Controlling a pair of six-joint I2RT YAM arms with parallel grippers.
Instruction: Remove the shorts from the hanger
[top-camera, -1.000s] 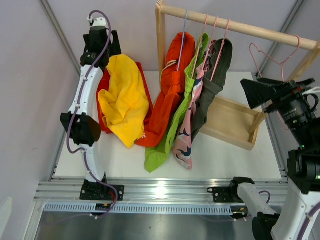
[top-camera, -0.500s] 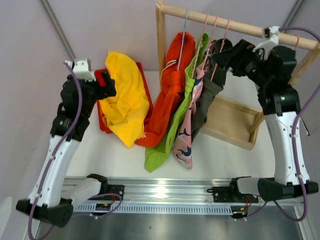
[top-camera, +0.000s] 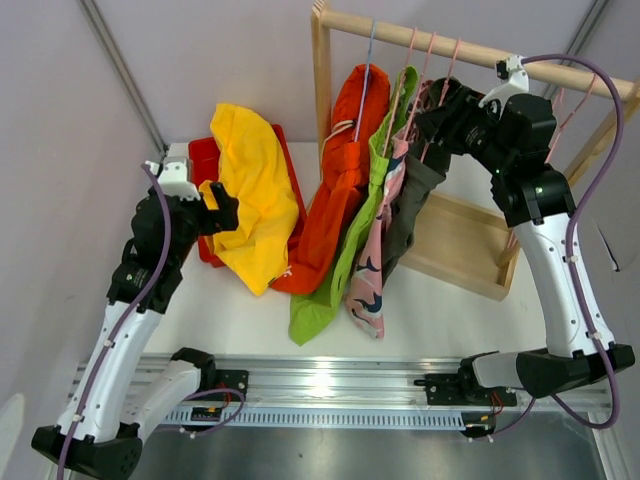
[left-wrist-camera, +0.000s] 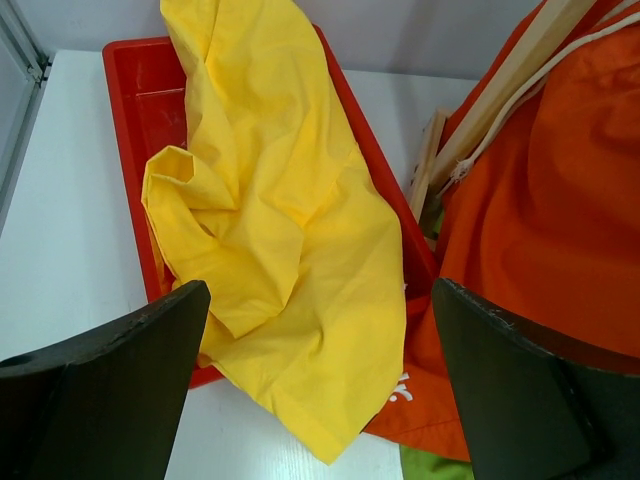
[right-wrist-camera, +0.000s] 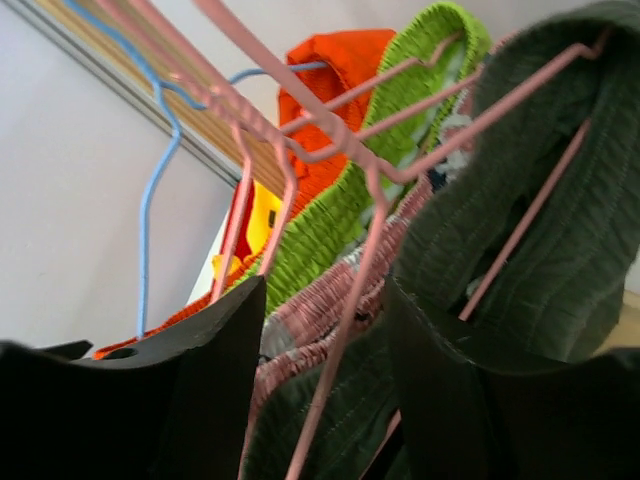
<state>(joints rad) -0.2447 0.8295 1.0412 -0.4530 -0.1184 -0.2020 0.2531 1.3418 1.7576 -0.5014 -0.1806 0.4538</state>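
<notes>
Now, R gripper (right-wrist-camera: 320, 340) is half open and closing, w/ a pink hanger wire (right-wrist-camera: 350, 260) running between its jaws; olive-grey shorts (right-wrist-camera: 540, 200) hang on that hanger, just beside the gripper. L gripper (left-wrist-camera: 320, 290), spread wide, hovers over yellow shorts (left-wrist-camera: 270, 230) lying across the red tray (left-wrist-camera: 130, 90).

You have one pair off, four hanging.
Yellow shorts (top-camera: 250, 200) lie crumpled over the red tray (top-camera: 203, 155); orange shorts (top-camera: 335, 190), lime green shorts (top-camera: 345, 270), pink patterned shorts (top-camera: 368, 285) and olive-grey shorts (top-camera: 420, 190) hang side by side from the wooden rail (top-camera: 480, 52).
</notes>
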